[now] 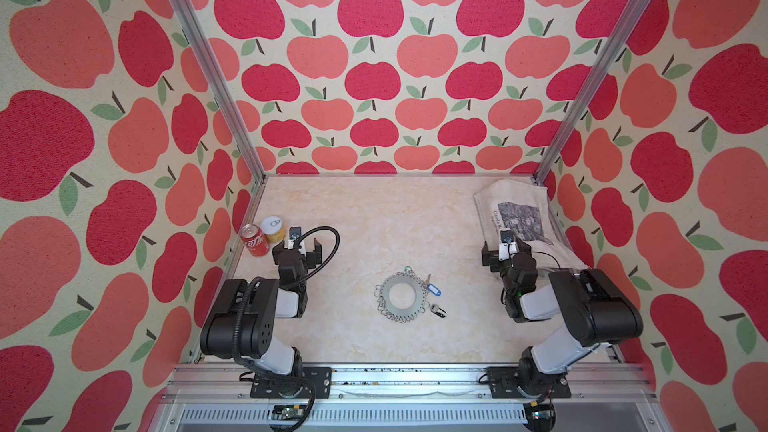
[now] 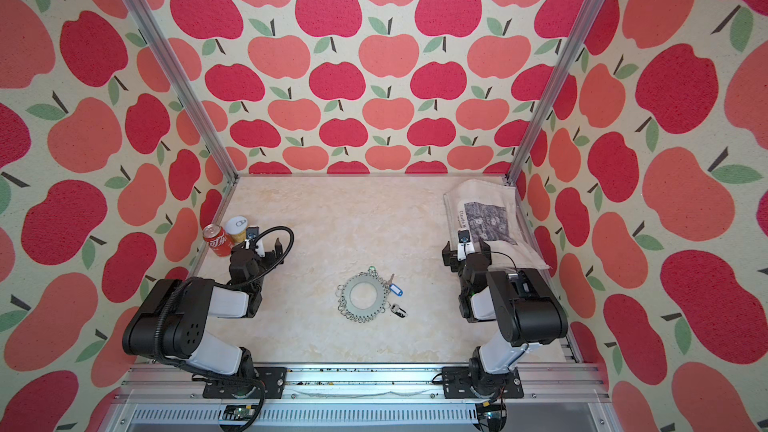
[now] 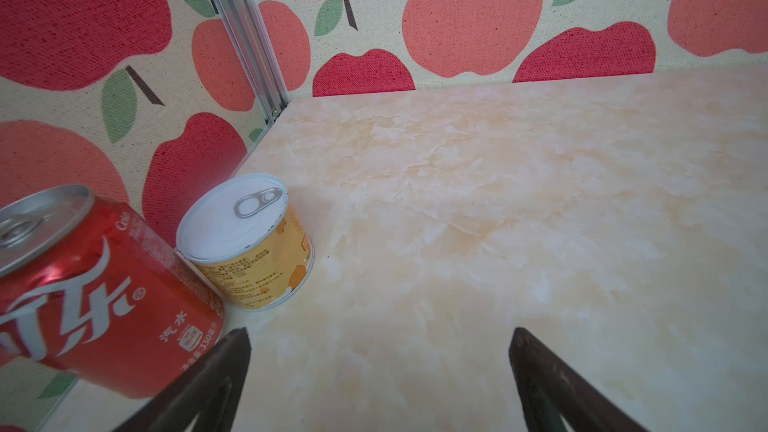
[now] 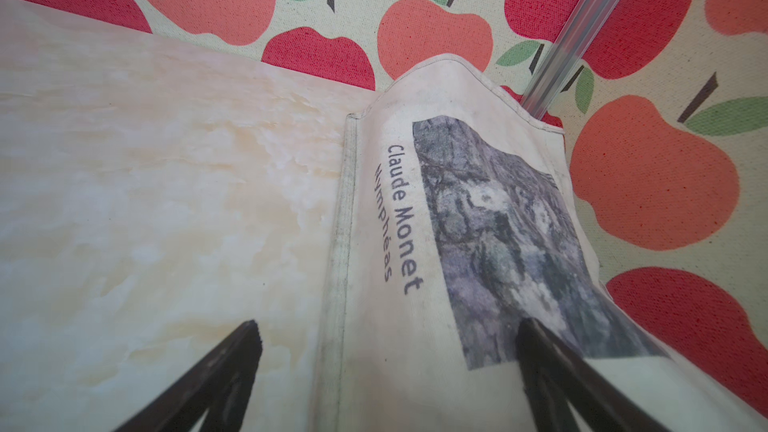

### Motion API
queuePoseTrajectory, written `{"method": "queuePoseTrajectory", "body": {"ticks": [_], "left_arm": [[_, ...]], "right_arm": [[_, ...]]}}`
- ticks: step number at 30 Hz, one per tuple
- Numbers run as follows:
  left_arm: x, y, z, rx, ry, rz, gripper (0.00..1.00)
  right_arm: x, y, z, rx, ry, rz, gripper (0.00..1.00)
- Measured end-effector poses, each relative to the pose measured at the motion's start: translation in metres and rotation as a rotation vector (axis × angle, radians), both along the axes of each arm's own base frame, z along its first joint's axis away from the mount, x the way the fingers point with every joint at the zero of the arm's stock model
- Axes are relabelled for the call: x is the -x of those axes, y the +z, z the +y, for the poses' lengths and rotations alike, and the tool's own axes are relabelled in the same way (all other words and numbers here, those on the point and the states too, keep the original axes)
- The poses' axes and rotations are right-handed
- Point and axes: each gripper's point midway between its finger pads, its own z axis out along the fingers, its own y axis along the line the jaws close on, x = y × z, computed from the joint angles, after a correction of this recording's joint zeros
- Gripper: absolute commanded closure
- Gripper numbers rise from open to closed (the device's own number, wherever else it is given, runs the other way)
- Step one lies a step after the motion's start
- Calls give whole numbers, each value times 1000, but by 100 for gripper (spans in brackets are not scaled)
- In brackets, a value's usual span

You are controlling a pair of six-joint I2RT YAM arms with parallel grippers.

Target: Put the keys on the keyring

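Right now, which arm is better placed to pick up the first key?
Probably the right arm. The blue-tagged key and the black-headed key lie beside the keyring on that side, nearer the open right tool. The open left tool, by the red can, would have to reach across the keyring.

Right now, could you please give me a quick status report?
Left gripper open, empty. Right gripper open, empty. Keys beside keyring, mid-table. Cans and bag at the edges.
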Motion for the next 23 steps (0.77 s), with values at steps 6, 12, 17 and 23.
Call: {"method": "queuePoseTrajectory", "body": {"ticks": [6, 12, 17, 23], "left_arm": [[0, -10, 4, 17, 15, 15, 1], [0, -15, 4, 24, 17, 26, 1], [-1, -13, 4, 24, 17, 18, 1], [-1, -12, 4, 27, 18, 12, 1]], "right_arm": [[2, 6, 0, -5, -7, -39, 1], [2, 8, -3, -3, -25, -51, 1], [2, 9, -4, -3, -29, -55, 1], [-1, 6, -2, -12, -3, -33, 1]]}}
